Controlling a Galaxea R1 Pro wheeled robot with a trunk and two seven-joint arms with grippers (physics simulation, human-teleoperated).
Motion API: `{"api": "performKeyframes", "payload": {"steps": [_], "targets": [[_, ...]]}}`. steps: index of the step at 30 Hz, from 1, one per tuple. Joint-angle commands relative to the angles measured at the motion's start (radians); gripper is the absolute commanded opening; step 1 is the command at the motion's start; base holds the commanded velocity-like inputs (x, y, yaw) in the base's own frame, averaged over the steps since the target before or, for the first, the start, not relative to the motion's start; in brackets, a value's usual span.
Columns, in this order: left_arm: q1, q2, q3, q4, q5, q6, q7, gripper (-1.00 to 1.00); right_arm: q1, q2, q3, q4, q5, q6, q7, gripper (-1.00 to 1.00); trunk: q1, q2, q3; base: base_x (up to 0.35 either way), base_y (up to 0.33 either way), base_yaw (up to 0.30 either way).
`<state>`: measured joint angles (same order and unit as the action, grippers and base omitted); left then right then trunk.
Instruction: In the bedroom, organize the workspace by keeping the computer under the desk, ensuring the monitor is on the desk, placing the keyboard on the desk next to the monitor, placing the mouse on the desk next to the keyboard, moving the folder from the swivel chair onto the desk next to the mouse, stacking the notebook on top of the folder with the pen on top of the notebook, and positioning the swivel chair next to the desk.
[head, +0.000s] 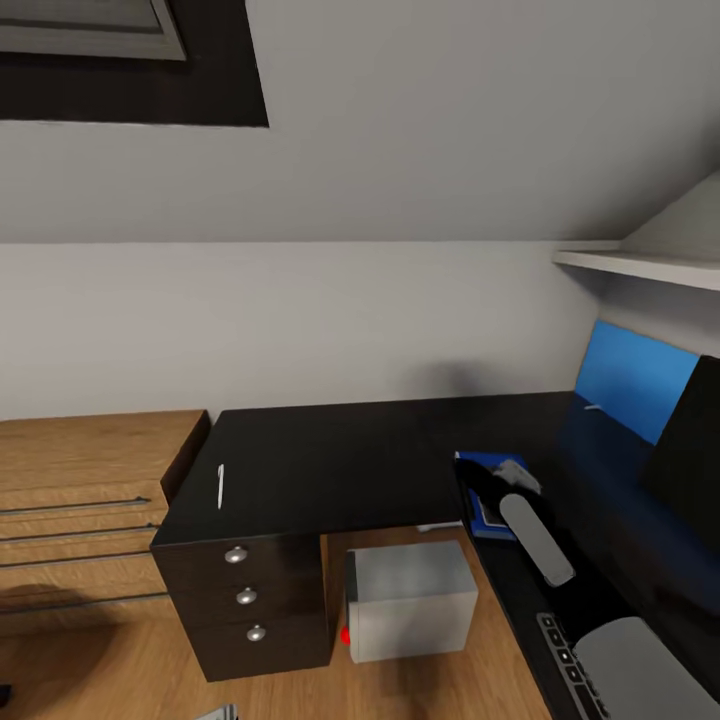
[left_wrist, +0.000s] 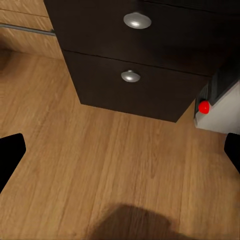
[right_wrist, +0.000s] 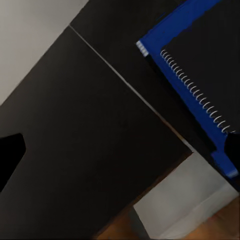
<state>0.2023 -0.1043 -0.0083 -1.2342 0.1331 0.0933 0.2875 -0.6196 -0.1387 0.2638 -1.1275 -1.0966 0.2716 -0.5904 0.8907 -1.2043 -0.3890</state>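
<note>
Right tool (head: 478, 492) spread wide over notebook (right_wrist: 210, 60) on folder (right_wrist: 172, 75), left tool (left_wrist: 120, 150) released above floor (left_wrist: 100, 160).

Your right gripper (head: 487, 492) hovers over the flat blue folder (head: 492, 500) on the L-shaped black-topped desk (head: 340, 460). Well off to its left lies the slim white pen (head: 220, 486). Below it stands the boxy grey computer (head: 410, 598).

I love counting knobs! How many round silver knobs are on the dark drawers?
3: top knob, middle knob, bottom knob, stacked on the desk drawers beside the computer. Others may be hidden.

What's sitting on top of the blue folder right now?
The dark spiral-bound notebook lies on the folder. The right arm hides part of the stack. The pen lies apart, on the desk.
</note>
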Motion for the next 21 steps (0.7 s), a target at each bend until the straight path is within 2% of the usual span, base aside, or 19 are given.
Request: {"api": "performKeyframes", "payload": {"steps": [1, 3, 5, 6, 9, 13, 17, 18, 21], "targets": [[0.000, 0.000, -0.001, -0.002, 0.008, 0.004, 0.004, 1.00, 0.000, -0.001, 0.032, -0.029, 0.006, 0.001, -0.037, 1.00, 0.000, 0.000, -0.001, 0.000, 0.000, 0.000], [0.000, 0.000, -0.001, -0.002, 0.009, 0.004, 0.003, 1.00, 0.006, -0.002, 0.091, -0.097, 0.024, -0.005, -0.100, 1.00, 0.000, 0.000, -0.001, 0.000, 0.000, 0.000], [0.000, 0.000, -0.001, -0.002, 0.008, 0.003, 0.003, 1.00, 0.013, -0.002, 0.114, -0.131, 0.031, -0.011, -0.126, 1.00, 0.000, 0.000, -0.001, 0.000, 0.000, 0.000], [0.000, 0.000, 0.001, -0.002, 0.007, 0.002, 0.003, 1.00, 0.024, -0.002, 0.143, -0.172, 0.037, -0.019, -0.160, 1.00, 0.000, 0.000, -0.001, 0.000, 0.000, 0.000], [0.000, 0.000, 0.001, -0.003, 0.007, 0.002, 0.002, 1.00, 0.026, 0.000, 0.153, -0.179, 0.037, -0.009, -0.169, 1.00, 0.000, 0.000, -0.001, 0.000, 0.000, 0.000], [0.000, 0.000, 0.003, -0.003, 0.007, 0.001, 0.002, 1.00, 0.028, 0.009, 0.161, -0.165, 0.038, 0.051, -0.176, 1.00, 0.000, 0.000, -0.001, 0.000, 0.000, 0.000], [0.000, 0.000, 0.003, -0.003, 0.007, 0.000, 0.003, 1.00, 0.027, 0.041, 0.159, -0.139, 0.039, 0.182, -0.179, 1.00, 0.000, 0.000, -0.001, 0.000, 0.000, 0.000], [0.000, 0.000, 0.004, -0.003, 0.007, 0.000, 0.004, 1.00, 0.026, 0.054, 0.155, -0.130, 0.040, 0.236, -0.179, 1.00, 0.000, 0.000, -0.001, 0.000, 0.000, 0.000], [0.000, 0.000, 0.004, -0.004, 0.007, 0.000, 0.004, 1.00, 0.026, 0.065, 0.150, -0.125, 0.041, 0.290, -0.178, 1.00, 0.000, 0.000, -0.001, 0.000, 0.000, 0.000]]}}
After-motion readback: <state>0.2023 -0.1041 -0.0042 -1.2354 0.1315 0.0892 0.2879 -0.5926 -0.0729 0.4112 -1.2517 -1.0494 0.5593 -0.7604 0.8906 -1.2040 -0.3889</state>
